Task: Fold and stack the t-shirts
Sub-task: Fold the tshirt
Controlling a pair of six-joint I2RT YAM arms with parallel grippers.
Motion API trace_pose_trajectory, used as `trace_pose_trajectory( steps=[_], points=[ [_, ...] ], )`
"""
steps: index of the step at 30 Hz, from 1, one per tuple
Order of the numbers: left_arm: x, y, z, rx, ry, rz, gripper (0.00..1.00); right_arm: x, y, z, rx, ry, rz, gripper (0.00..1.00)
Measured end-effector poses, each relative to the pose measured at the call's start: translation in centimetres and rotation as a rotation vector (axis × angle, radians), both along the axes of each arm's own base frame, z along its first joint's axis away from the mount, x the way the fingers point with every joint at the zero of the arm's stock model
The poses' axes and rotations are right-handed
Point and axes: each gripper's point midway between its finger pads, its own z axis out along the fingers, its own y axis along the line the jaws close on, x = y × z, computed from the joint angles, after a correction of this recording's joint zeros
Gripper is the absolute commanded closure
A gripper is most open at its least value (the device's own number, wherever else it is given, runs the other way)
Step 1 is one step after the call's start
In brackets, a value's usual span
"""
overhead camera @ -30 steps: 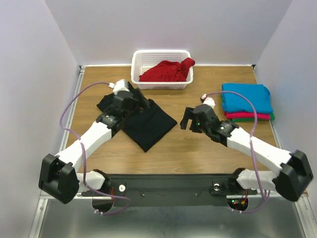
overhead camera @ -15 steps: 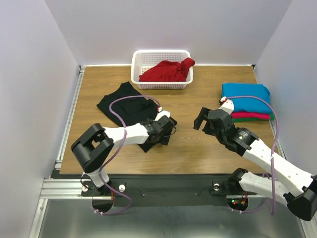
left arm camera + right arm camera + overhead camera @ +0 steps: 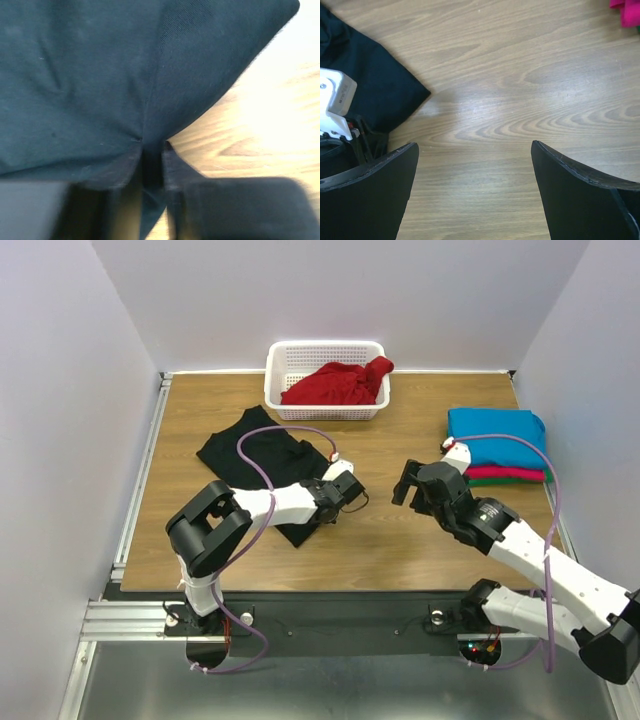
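Observation:
The black t-shirt (image 3: 250, 450) lies flat on the left of the wooden table. My left gripper (image 3: 338, 502) is low at its right corner, and the left wrist view shows that gripper (image 3: 152, 147) shut on a pinched fold of the black t-shirt (image 3: 100, 75). My right gripper (image 3: 405, 485) hovers open over bare wood to the right of the shirt; in its own view the right gripper (image 3: 474, 145) holds nothing, with the black t-shirt's corner (image 3: 380, 95) at upper left. A red t-shirt (image 3: 335, 383) lies crumpled in the basket. A folded turquoise t-shirt (image 3: 497, 435) tops a pink-red one (image 3: 500, 473) and a green one (image 3: 530, 480).
The white lattice basket (image 3: 325, 348) stands at the back centre against the wall. The folded stack sits at the right edge of the table (image 3: 400, 540). Both arms' cables loop above the surface. Walls close in on the left, right and back.
My left arm swung from the shirt's upper part down to its right corner, and its jaws closed on the cloth. My right arm drew back slightly to the right, still open.

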Motion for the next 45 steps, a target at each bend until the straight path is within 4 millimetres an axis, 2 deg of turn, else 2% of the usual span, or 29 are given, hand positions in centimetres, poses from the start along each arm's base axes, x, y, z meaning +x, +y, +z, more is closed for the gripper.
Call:
trace_pose_trajectory(
  steps=[1, 5, 7, 10, 12, 15, 19, 21, 25, 29, 34, 39, 45],
  points=[
    [0.0, 0.1, 0.0, 0.006, -0.003, 0.005, 1.0, 0.0, -0.1, 0.2, 0.002, -0.009, -0.005, 0.0],
    [-0.3, 0.1, 0.0, 0.021, -0.005, 0.011, 1.0, 0.1, -0.6, 0.8, 0.002, -0.031, -0.022, 0.0],
    [-1.2, -0.8, 0.1, 0.036, 0.008, -0.011, 1.0, 0.2, -0.8, 0.8, -0.008, -0.034, -0.029, 0.0],
    [-3.5, -3.6, 0.7, 0.037, 0.059, -0.081, 1.0, 0.3, -1.1, 0.8, -0.014, -0.035, -0.037, 0.0],
    [-5.2, -7.1, 1.8, -0.011, 0.084, -0.14, 1.0, 0.5, -1.5, 0.7, -0.021, -0.035, -0.051, 0.0],
    [-7.6, -10.3, 3.5, -0.077, 0.132, -0.19, 1.0, 0.7, -2.8, 1.2, -0.04, -0.051, -0.099, 0.0],
    [-9.3, -12.7, 5.3, -0.163, 0.188, -0.217, 1.0, 0.1, -4.5, 2.4, -0.067, -0.075, -0.152, 0.0],
    [-9.8, -13.1, 5.5, -0.187, 0.215, -0.228, 1.0, 0.1, -5.2, 4.5, -0.042, -0.128, -0.185, 0.0],
    [-9.9, -12.8, 6.0, -0.199, 0.235, -0.229, 1.0, 0.0, -6.6, 7.6, 0.004, -0.211, -0.264, 0.0],
    [-8.2, -11.8, 7.7, -0.228, 0.217, -0.197, 1.0, -0.4, -8.1, 8.3, 0.005, -0.243, -0.348, 0.0],
    [-3.9, -8.8, 10.7, -0.287, 0.16, -0.117, 1.0, -0.9, -9.6, 8.6, -0.009, -0.262, -0.418, 0.0],
    [-0.7, -5.2, 13.0, -0.303, 0.107, -0.056, 1.0, -0.6, -9.4, 8.0, -0.024, -0.244, -0.427, 0.0],
    [1.3, -2.2, 13.2, -0.271, 0.104, -0.021, 1.0, 0.0, -8.9, 6.0, -0.075, -0.186, -0.42, 0.0]
  ],
)
